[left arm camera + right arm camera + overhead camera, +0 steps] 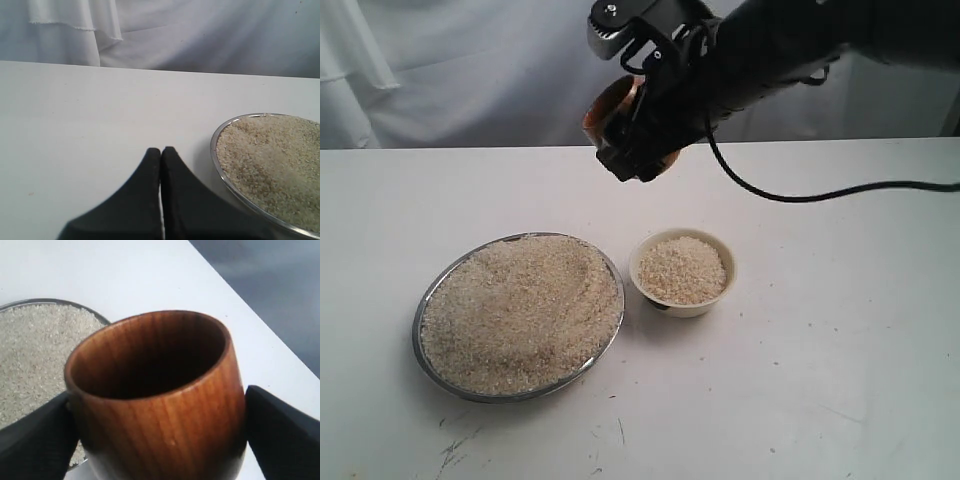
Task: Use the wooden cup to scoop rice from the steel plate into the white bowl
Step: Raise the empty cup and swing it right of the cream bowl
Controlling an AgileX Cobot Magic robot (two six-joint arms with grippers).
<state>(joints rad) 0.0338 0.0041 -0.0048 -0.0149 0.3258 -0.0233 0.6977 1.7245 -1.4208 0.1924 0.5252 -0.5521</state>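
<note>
Exterior view.
Student: Where did the task's things lie?
Instructor: The steel plate sat on the white table, heaped with rice. The white bowl stood just beside it, already filled nearly to its lip with grains. The right gripper hung high above the table behind both dishes. Its jaws were spread wide and clamped on the tilted wooden cup.

Left wrist view.
Student: And the other arm?
Instructor: The left gripper was closed, jaws pressed together, holding nothing. It sat well above the table near the steel plate's rim, clear of the rice.

Right wrist view.
Student: What did the scoop call for?
Instructor: The wooden cup was gripped around its body between both fingers. Its dark inside showed no grains, and the steel plate lay below it. Judged from the full bowl, no refill was due. For any further scoop, the cup should enter mouth-first at the deep middle of the heap and sweep shallowly, away from the rim, so the plate is not shoved. It should then be levelled before lifting. With the bowl so full, a small load poured slowly over its centre would probably spill least.
</note>
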